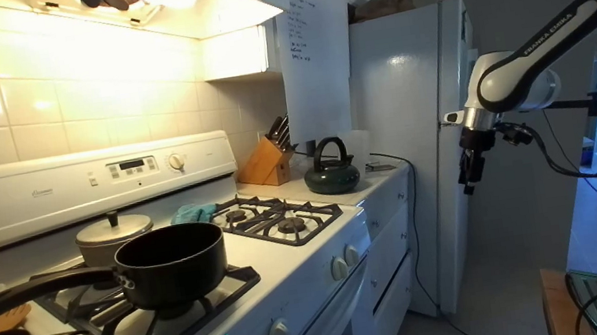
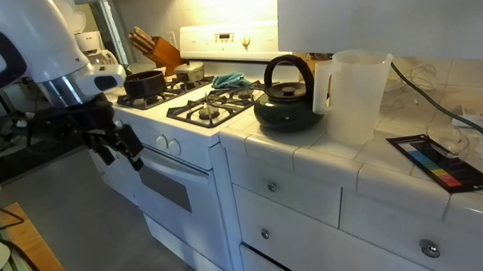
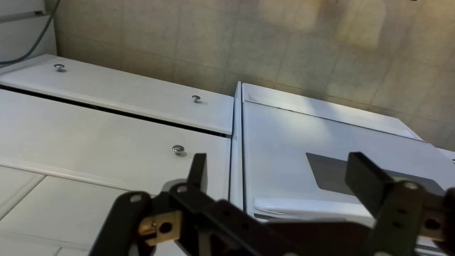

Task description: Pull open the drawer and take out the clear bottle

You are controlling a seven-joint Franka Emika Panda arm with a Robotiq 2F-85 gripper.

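Note:
My gripper is open and empty; its fingers stand wide apart in the wrist view (image 3: 279,172). It also shows in both exterior views (image 1: 469,175) (image 2: 124,158), in the air in front of the stove and cabinets, apart from every drawer. A shallow white drawer (image 2: 294,193) beside the stove, under the counter edge, is shut and has one round metal knob. Several other white drawers share the cabinet, so I cannot tell for certain which is meant. A low drawer (image 3: 142,96) has a dark gap along its top edge. No clear bottle shows in any view.
The white stove (image 2: 181,186) stands beside the drawers, with a black pot (image 1: 172,267) on it. The counter bears a dark kettle (image 2: 288,107), a translucent pitcher (image 2: 356,95) and a colour chart (image 2: 443,164). A cable (image 1: 414,233) hangs down by the fridge (image 1: 408,117).

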